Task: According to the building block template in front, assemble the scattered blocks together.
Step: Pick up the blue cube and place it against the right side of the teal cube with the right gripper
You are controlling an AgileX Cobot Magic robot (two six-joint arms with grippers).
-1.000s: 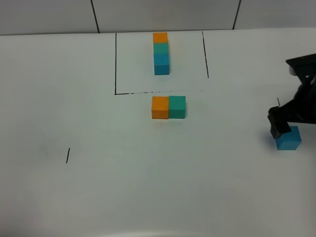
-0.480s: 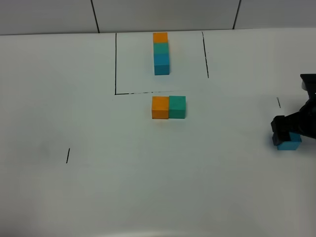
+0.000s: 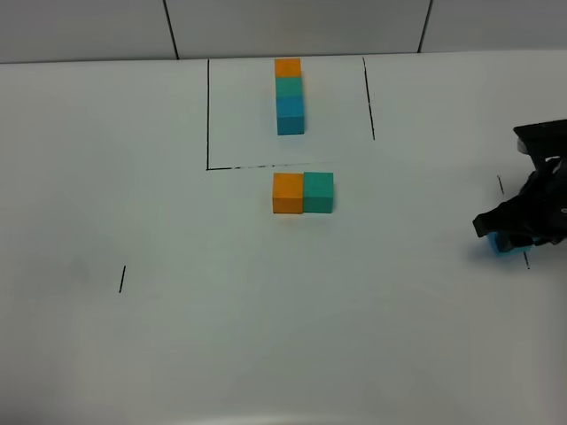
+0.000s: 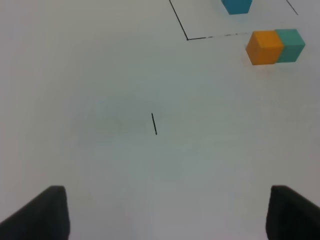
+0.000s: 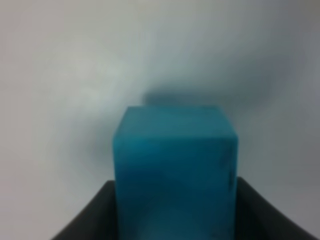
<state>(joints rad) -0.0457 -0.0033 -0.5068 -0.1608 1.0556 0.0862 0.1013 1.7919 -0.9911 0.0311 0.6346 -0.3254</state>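
Two right fingers (image 5: 87,222) clamped on blue block (image 5: 175,165) between them; left fingers (image 4: 37,215) apart.

- A plain, matte white table (image 3: 177,336) fills almost the whole high view.
- Along its far edge stands a pale grey wall (image 3: 292,27) made of flat panels.
- Two thin dark seams (image 3: 171,29) slant down the wall, one to the left and one to the right.
- A short black mark (image 3: 122,279) is drawn on the table at the near left.
- The light is soft and even, with only faint shadows.
- The table's near edge glows brighter.
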